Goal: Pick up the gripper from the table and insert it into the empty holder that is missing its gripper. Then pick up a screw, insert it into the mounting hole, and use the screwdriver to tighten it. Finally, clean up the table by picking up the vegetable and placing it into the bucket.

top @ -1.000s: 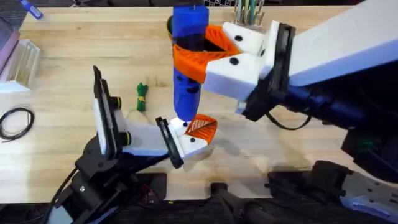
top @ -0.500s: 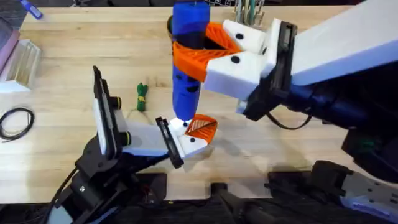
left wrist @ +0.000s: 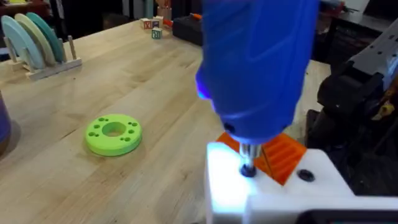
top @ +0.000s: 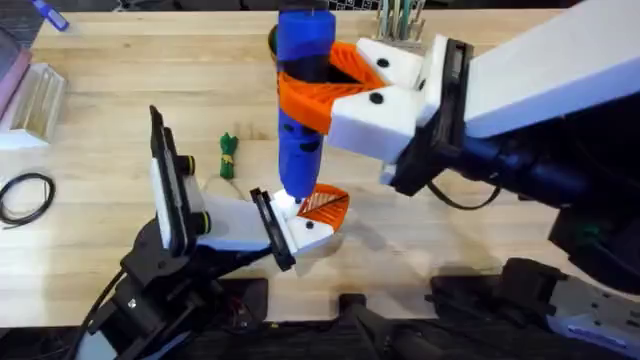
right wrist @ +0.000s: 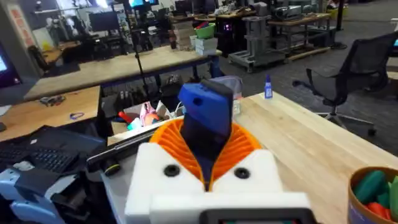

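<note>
My right gripper [top: 312,88] is shut on the blue screwdriver [top: 303,95], its orange pads [right wrist: 242,146] clamped around the barrel. The screwdriver stands nearly upright. Its lit tip [left wrist: 247,168] sits in a mounting hole of the white holder [left wrist: 273,193] on my left arm's gripper [top: 300,222] near the table's front edge. The orange ribbed gripper [top: 326,205] is seated in that holder, right beside the tip. The dark-green vegetable [top: 229,155] lies on the table [top: 120,120] left of the screwdriver. The bucket [right wrist: 372,193] appears in the right wrist view with green and red pieces inside.
A bright-green disc [left wrist: 114,134] lies on the wood near the holder. A clear plastic box [top: 35,95] and a black cable loop [top: 25,195] are at the far left. A plate rack stands at the back.
</note>
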Motion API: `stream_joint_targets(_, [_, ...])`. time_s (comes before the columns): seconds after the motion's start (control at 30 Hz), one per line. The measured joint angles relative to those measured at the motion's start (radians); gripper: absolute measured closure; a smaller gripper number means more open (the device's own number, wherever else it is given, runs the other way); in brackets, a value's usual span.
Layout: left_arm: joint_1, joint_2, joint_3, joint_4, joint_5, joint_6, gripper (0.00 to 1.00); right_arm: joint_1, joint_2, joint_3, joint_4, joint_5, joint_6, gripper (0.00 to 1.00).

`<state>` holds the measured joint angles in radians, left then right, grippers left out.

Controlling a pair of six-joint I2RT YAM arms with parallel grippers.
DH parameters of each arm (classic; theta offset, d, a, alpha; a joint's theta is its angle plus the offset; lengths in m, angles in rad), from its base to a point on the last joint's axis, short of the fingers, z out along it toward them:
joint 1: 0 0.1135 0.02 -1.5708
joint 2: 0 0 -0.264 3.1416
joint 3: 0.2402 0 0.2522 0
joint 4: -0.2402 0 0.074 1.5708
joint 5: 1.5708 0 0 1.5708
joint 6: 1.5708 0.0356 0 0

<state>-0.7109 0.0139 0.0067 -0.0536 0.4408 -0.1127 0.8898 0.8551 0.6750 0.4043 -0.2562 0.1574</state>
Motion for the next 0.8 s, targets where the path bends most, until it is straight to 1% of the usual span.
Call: stream_joint_targets(0.8, [0.000,0.000,0.000,0.000,0.000,0.000,0.983,0.000,0.019,0.000,0.008,0.001,0.000,0.980])
